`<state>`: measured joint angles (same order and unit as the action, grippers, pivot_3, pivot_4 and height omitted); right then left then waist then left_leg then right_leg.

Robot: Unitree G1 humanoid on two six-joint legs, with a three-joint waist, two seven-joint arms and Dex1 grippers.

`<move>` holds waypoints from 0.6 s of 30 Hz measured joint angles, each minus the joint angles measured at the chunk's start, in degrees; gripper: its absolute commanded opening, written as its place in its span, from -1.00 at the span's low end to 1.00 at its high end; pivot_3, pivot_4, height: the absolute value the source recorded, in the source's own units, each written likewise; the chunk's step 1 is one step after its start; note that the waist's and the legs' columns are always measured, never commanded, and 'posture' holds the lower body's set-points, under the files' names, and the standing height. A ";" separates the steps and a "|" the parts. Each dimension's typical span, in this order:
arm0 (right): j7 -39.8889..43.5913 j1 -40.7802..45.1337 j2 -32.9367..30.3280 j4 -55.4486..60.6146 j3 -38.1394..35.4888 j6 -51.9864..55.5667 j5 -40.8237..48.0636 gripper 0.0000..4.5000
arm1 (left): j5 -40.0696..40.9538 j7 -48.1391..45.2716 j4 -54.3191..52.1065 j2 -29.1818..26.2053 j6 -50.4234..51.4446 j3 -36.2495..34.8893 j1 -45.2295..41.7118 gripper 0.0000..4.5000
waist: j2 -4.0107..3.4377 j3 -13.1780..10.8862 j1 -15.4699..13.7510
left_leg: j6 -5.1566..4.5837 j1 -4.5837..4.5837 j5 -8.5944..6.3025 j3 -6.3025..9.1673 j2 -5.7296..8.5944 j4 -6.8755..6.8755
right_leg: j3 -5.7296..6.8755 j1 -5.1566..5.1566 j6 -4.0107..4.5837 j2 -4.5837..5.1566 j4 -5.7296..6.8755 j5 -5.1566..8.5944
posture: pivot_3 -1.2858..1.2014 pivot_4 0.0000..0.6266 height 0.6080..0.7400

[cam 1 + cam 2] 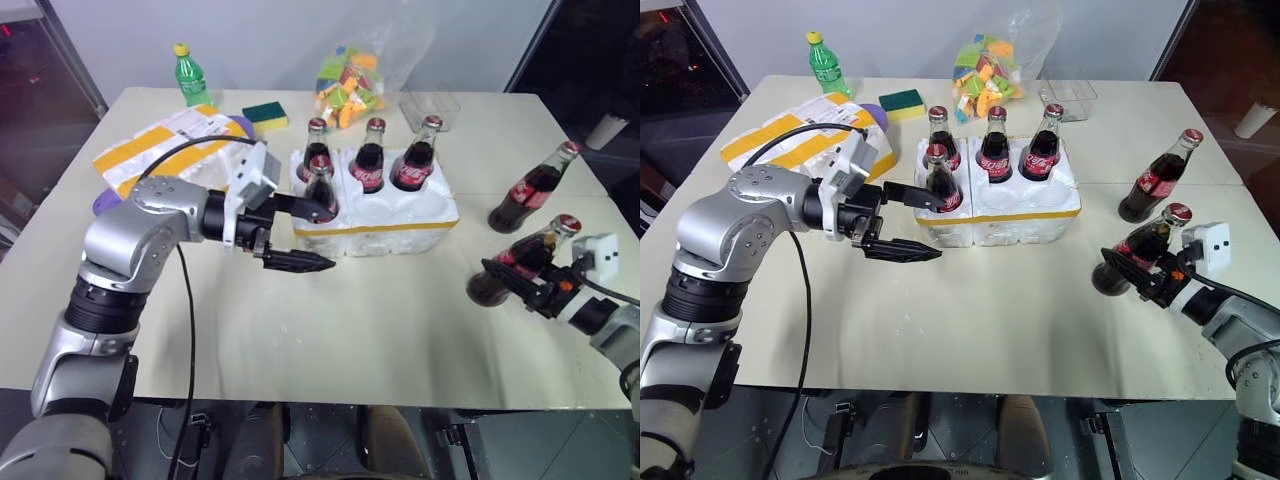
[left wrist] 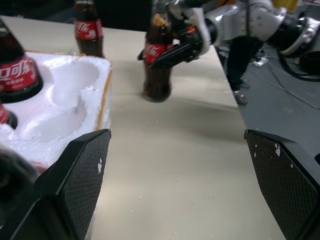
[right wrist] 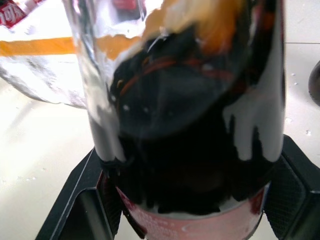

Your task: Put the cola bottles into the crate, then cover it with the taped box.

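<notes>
**Right tool clamped on a cola bottle; left tool open at the crate**

The right tool (image 1: 1137, 268) is closed on the body of a cola bottle (image 1: 1140, 249) standing on the worktop (image 1: 970, 320), to the right of the crate (image 1: 997, 212). In the right wrist view the two black fingers (image 3: 80, 210) press both sides of the dark glass.

The left tool (image 1: 300, 232) is fully open and holds nothing. One finger lies along the front-left bottle (image 1: 320, 190) in the crate; the other hangs over bare worktop just in front of the crate's front wall. Whether the upper finger touches that bottle cannot be told.

Surroundings:
- A second loose bottle (image 1: 533, 188) stands upright behind the gripped one, near it but apart.
- The taped box (image 1: 165, 148) lies on the worktop left of the crate, behind the left arm, shipping label up.
- A green plastic bottle (image 1: 190, 76) with a yellow cap stands at the rear left.
- A green-and-yellow sponge (image 1: 265, 115) lies behind the crate.
- A clear bag of coloured items (image 1: 350, 80) and a clear plastic tub (image 1: 430, 105) sit at the rear.

Crate contents: four bottles stand upright in the compartments, namely three across the back row and one at the front left. The front middle and front right compartments (image 2: 65, 92) are empty. A thin yellow tape band runs round the crate's side.
</notes>
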<state>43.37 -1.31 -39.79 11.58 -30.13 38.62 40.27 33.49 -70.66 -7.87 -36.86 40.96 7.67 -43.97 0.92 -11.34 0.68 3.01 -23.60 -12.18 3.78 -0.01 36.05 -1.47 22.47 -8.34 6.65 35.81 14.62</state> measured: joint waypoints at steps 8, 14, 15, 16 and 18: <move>-2.25 21.88 -9.28 8.80 -0.91 9.48 17.35 0.27 | 2.18 6.16 -1.95 -2.47 2.78 -7.27 3.91 1.00 | -0.47 -0.37 1.65 | -0.01 0.06 0.01 -0.08 -0.06 0.02 | -0.17 0.20 -0.08 -0.11 0.30 -0.04 | 0.03 -0.52 0.98; -3.60 39.11 -4.03 0.42 19.07 9.60 9.32 0.27 | 3.48 9.94 -5.34 -3.10 3.81 -9.48 6.02 1.00 | -0.33 -0.37 1.40 | -0.01 -0.15 0.01 -0.07 -0.04 0.03 | -0.15 0.32 -0.11 -0.09 0.25 -0.05 | 0.03 -0.52 0.98; -3.98 40.82 -2.39 -1.74 21.38 9.41 7.88 0.27 | 3.48 10.18 -5.58 -2.95 3.76 -9.42 5.99 1.00 | -0.35 -0.37 1.37 | 0.00 -0.33 0.01 -0.07 -0.03 0.05 | -0.15 0.49 -0.12 -0.08 0.26 -0.06 | 0.03 -0.52 0.98; -3.94 42.84 -0.51 -4.42 23.88 9.01 5.94 0.27 | 3.49 10.50 -5.86 -3.05 3.66 -9.46 6.14 1.00 | -0.35 -0.38 1.33 | 0.01 -0.56 0.02 -0.04 -0.02 0.12 | -0.15 0.74 -0.13 -0.09 0.35 -0.07 | 0.03 -0.52 0.98; -3.77 46.38 3.12 -9.27 27.52 7.31 2.53 0.27 | 3.49 11.13 -5.94 -3.00 3.63 -9.36 6.16 1.00 | -0.36 -0.38 1.32 | 0.06 -0.87 0.06 -0.01 -0.02 0.10 | -0.14 1.07 -0.14 -0.09 0.42 -0.09 | 0.03 -0.52 0.98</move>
<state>39.60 45.06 -36.67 2.31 -2.61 45.94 42.80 36.98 -59.52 -13.81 -39.86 44.59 -1.70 -37.81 0.57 -11.71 2.01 3.07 -24.47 -12.12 3.77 -0.03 36.15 -1.61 23.53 -8.48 6.56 36.23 14.53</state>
